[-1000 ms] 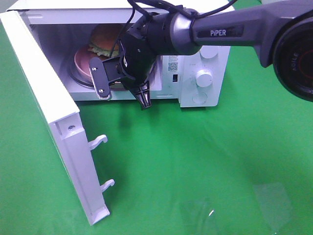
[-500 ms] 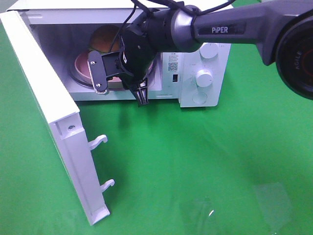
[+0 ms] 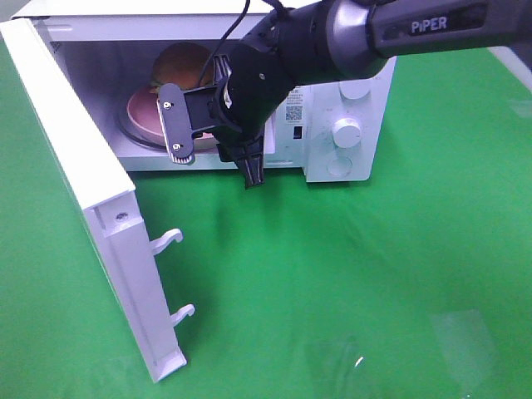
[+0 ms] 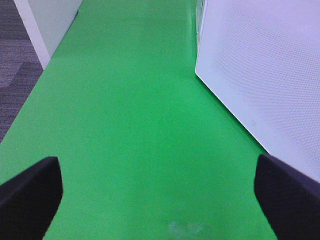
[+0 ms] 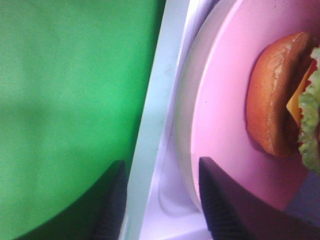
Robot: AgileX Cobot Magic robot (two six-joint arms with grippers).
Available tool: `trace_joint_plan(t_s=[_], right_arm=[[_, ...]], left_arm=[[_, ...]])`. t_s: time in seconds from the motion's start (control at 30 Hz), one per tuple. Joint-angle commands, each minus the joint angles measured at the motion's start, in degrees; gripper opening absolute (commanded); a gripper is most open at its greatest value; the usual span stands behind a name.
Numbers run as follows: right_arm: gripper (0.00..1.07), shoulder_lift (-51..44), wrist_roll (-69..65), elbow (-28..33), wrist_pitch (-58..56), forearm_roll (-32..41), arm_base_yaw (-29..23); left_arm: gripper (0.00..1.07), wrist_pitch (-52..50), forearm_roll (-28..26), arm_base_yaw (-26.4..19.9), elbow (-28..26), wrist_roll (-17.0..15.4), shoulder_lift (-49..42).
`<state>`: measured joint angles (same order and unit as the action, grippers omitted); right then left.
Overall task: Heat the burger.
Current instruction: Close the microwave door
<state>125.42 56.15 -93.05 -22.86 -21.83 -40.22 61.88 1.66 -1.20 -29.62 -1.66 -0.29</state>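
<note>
One white microwave (image 3: 332, 162) stands at the upper left of the overhead frame on a green counter (image 3: 374, 274), its single door (image 3: 83, 183) swung wide toward the lower left, with two white latch hooks (image 3: 166, 239) jutting from the door's edge. Inside the cavity, one burger (image 3: 179, 62) sits on one pinkish-red plate (image 3: 145, 108), toward the back of it; the domed tan bun shows above the plate's rim. The right wrist camera shows the bun's underside edge, a sliver of yellow cheese and frilled green lettuce. One dark arm marked PIPER (image 3: 432, 25) reaches in from the upper right, and its right hand (image 3: 214, 162) hangs at the mouth of the oven, just in front of the plate. Its two fingers stand apart and grip nothing; between them the wrist view shows only the oven's white front sill and the rim of the plate. Three round controls (image 3: 347, 131) are stacked on the panel at the oven's right side, the top one partly hidden by the arm, with one small code sticker (image 3: 293, 108) beside them. The left hand (image 4: 160, 200), seen only by its own camera, is spread wide over bare green counter with nothing between its two dark fingertips; one white, finely dotted panel (image 4: 260, 75) stands near it.
</note>
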Motion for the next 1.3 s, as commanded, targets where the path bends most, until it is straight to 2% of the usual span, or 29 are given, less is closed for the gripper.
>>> trace_joint_plan(t_s=[0.03,0.13,0.37,0.43,0.53,0.57,0.67,0.7,0.8,0.87,0.93,1.03,1.2,1.27,1.3], right_arm=[[0.51,-2.3,-0.5,2.6,1.4,0.7,0.1],[0.56,-5.3,-0.5,7.0,2.4,1.5,0.1],[0.61,-10.4,-0.6,14.4,3.6,1.8,0.1],[0.63,-14.4,-1.0,19.9,4.6,3.0,0.1],[0.63,-15.3,-1.3,20.9,4.6,3.6,0.1],[0.63,-17.5,-2.9,23.4,5.0,5.1,0.1],[0.63,-19.4,-4.9,25.7,5.9,6.6,0.1],[0.63,-21.7,-8.0,28.0,6.0,7.3,0.1],[0.64,-23.8,-11.8,30.0,6.0,7.8,0.1],[0.65,-28.6,-23.1,33.6,5.5,9.5,0.2],[0.65,-30.9,-28.2,35.1,5.3,10.4,0.6],[0.65,-32.4,-30.9,36.0,5.2,10.9,1.0],[0.65,-40.3,-41.4,40.7,2.0,12.1,3.8],[0.68,-42.7,-43.9,41.9,0.3,12.2,4.9],[0.73,-45.2,-47.7,43.1,-0.6,12.7,5.8]], left_arm=[[0.98,-0.8,0.2,-0.1,0.1,0.0,-0.9],[0.98,-0.8,0.2,-0.1,0.1,0.0,-0.9],[0.98,-0.8,0.2,-0.1,0.1,0.0,-0.9],[0.98,-0.8,0.2,-0.1,0.1,0.0,-0.9],[0.98,-0.8,0.2,-0.1,0.1,0.0,-0.9],[0.98,-0.8,0.2,-0.1,0.1,0.0,-0.9],[0.98,-0.8,0.2,-0.1,0.1,0.0,-0.9],[0.98,-0.8,0.2,-0.1,0.1,0.0,-0.9],[0.98,-0.8,0.2,-0.1,0.1,0.0,-0.9],[0.98,-0.8,0.2,-0.1,0.1,0.0,-0.9],[0.98,-0.8,0.2,-0.1,0.1,0.0,-0.9],[0.98,-0.8,0.2,-0.1,0.1,0.0,-0.9],[0.98,-0.8,0.2,-0.1,0.1,0.0,-0.9],[0.98,-0.8,0.2,-0.1,0.1,0.0,-0.9],[0.98,-0.8,0.2,-0.1,0.1,0.0,-0.9]])
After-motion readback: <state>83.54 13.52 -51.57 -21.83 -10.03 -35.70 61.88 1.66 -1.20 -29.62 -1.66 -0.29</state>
